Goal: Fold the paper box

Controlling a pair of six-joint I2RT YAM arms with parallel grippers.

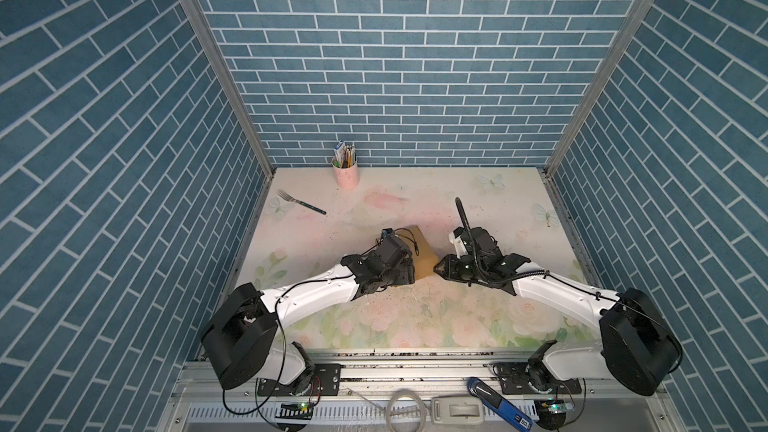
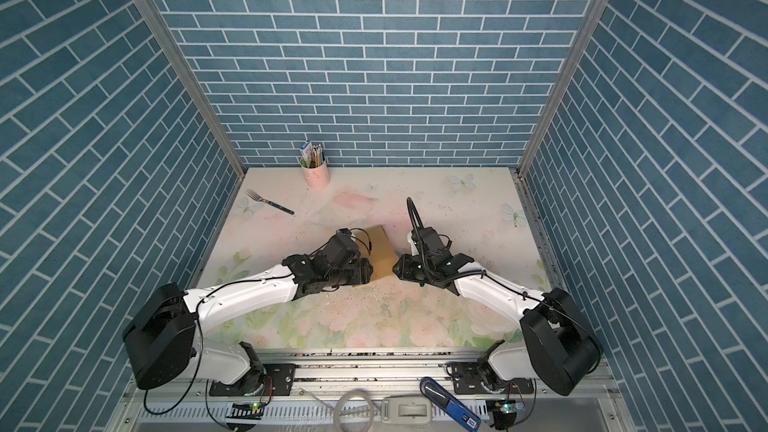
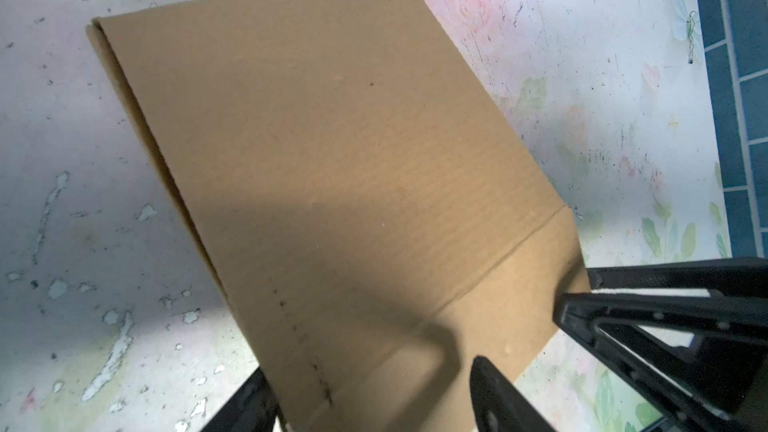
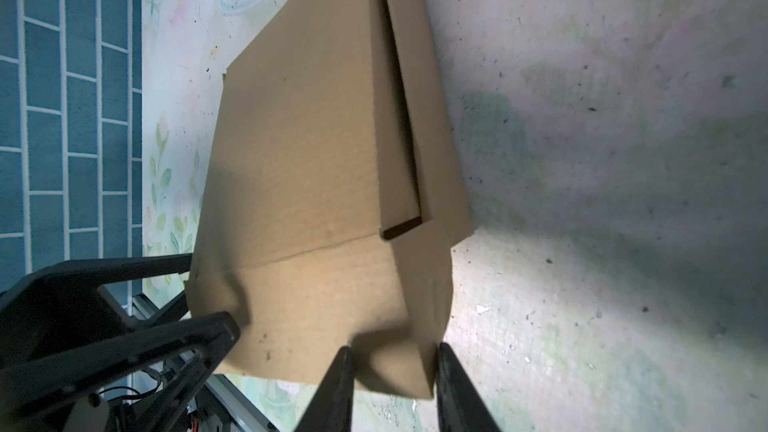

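The paper box [image 1: 423,257] [image 2: 380,249] is plain brown cardboard, folded shallow and held tilted above the table's middle between both arms. My right gripper [image 4: 395,367] [image 1: 436,270] is shut on the box's near corner, one finger on each side of its side wall [image 4: 419,292]. My left gripper [image 3: 374,401] [image 1: 414,274] stands wide round the opposite end. One of its fingers [image 3: 494,392] hovers over the box's broad face [image 3: 332,139] and casts a shadow on it. The other finger [image 3: 249,405] lies past the box's edge. In both top views the arms hide much of the box.
A pink cup of pencils [image 1: 345,172] stands at the back wall and a fork [image 1: 300,201] lies at the back left. Blue brick-patterned walls close three sides. A blue-handled tool [image 1: 496,401] rests on the front rail below the table.
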